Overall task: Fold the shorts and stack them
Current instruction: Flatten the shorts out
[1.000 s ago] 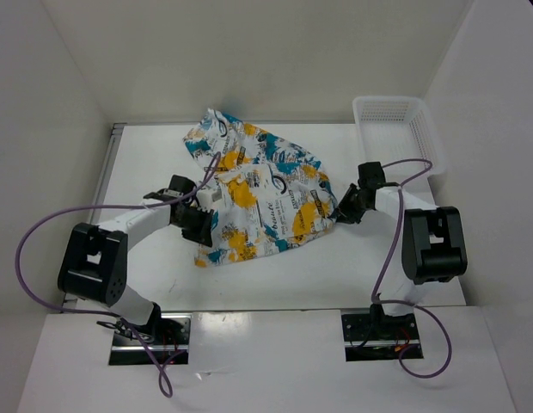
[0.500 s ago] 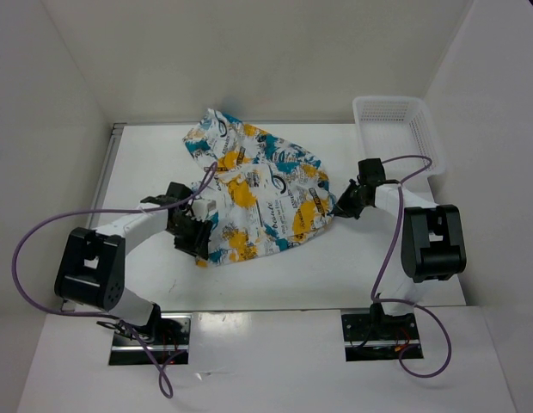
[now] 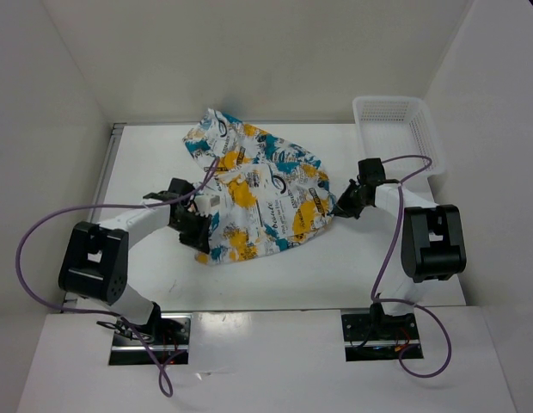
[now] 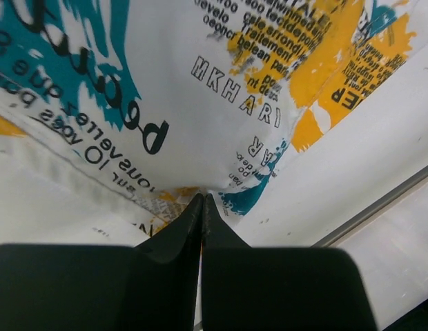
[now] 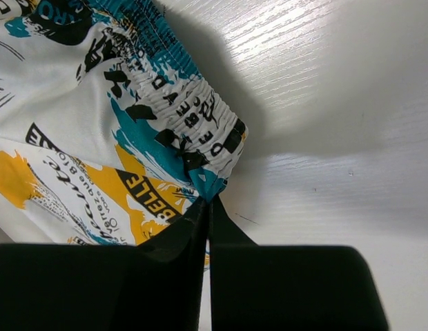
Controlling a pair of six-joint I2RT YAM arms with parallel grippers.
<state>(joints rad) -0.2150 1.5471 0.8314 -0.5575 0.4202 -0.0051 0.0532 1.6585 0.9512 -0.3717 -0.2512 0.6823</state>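
The shorts (image 3: 262, 194), white with a teal, yellow-orange and black print, lie crumpled across the middle of the table. At their lower left edge my left gripper (image 3: 200, 227) is shut, and in the left wrist view the cloth (image 4: 200, 89) puckers into the closed tips (image 4: 202, 198). My right gripper (image 3: 338, 206) is at the shorts' right corner. There the right wrist view shows the elastic waistband (image 5: 193, 117) drawn to a point between the shut tips (image 5: 208, 200).
A white mesh basket (image 3: 389, 101) stands at the back right corner of the table. White walls close in the table on three sides. A metal strip (image 3: 112, 168) runs along the left table edge. Purple cables loop from both arms.
The left gripper opened and shut again on the shorts' lower left edge, nudging that corner slightly right. The right gripper closed on the waistband corner and shifted a little up.
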